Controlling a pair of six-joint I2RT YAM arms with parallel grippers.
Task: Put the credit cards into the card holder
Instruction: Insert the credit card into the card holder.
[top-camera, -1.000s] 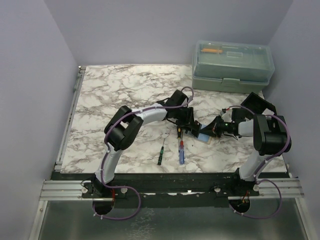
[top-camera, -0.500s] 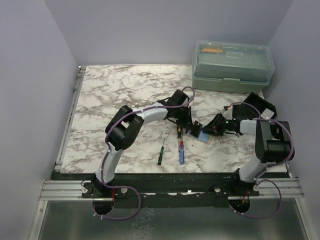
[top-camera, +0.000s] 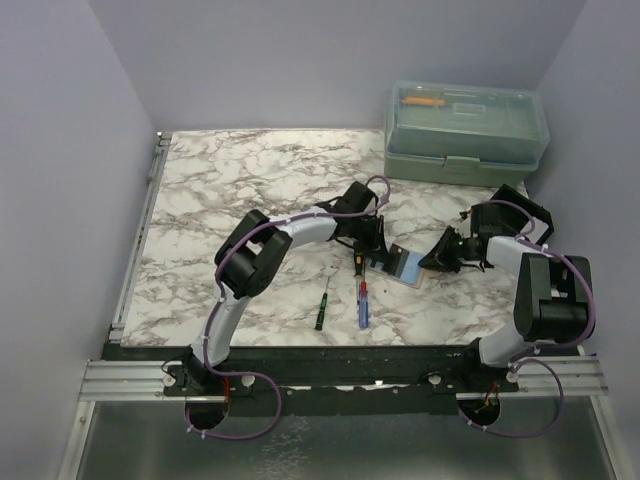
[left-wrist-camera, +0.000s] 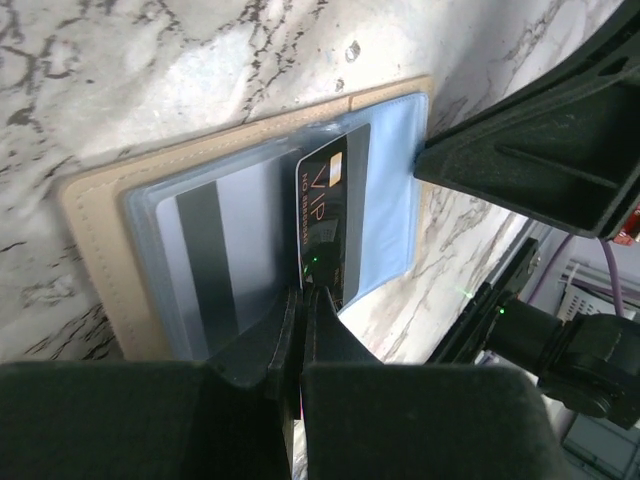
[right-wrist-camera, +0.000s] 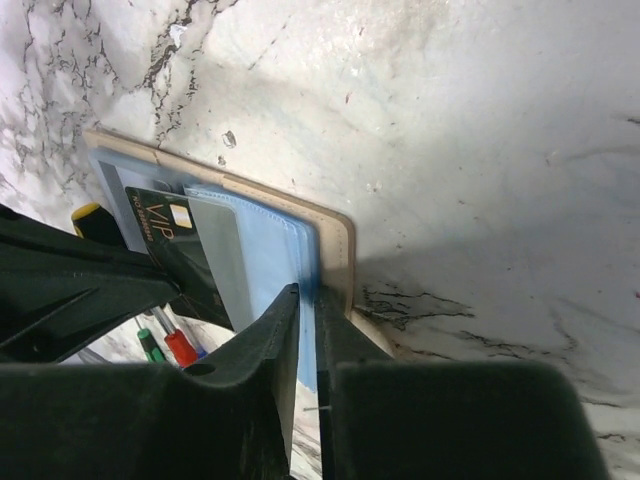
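Note:
The card holder (left-wrist-camera: 90, 230) lies open on the marble table: tan, with pale blue clear sleeves. It also shows in the top view (top-camera: 405, 266) and the right wrist view (right-wrist-camera: 340, 240). A grey card with a black stripe (left-wrist-camera: 205, 260) sits inside a sleeve. My left gripper (left-wrist-camera: 303, 295) is shut on a black VIP card (left-wrist-camera: 335, 210), whose far end lies in the sleeve's opening. My right gripper (right-wrist-camera: 303, 292) is shut on the blue sleeve (right-wrist-camera: 270, 250) at the holder's right edge. The VIP card (right-wrist-camera: 160, 215) and the left gripper's fingers (right-wrist-camera: 70, 290) show there too.
A translucent green toolbox (top-camera: 467, 130) stands at the back right. Three screwdrivers lie to the left and front left of the holder: a blue and red one (top-camera: 364, 303), a green one (top-camera: 321, 310) and a yellow and black one (top-camera: 355, 262). The table's near edge (top-camera: 340, 348) is close.
The right arm's elbow has swung toward the near right while its gripper stays at the holder's right edge, shifted slightly right. The left arm has barely moved.

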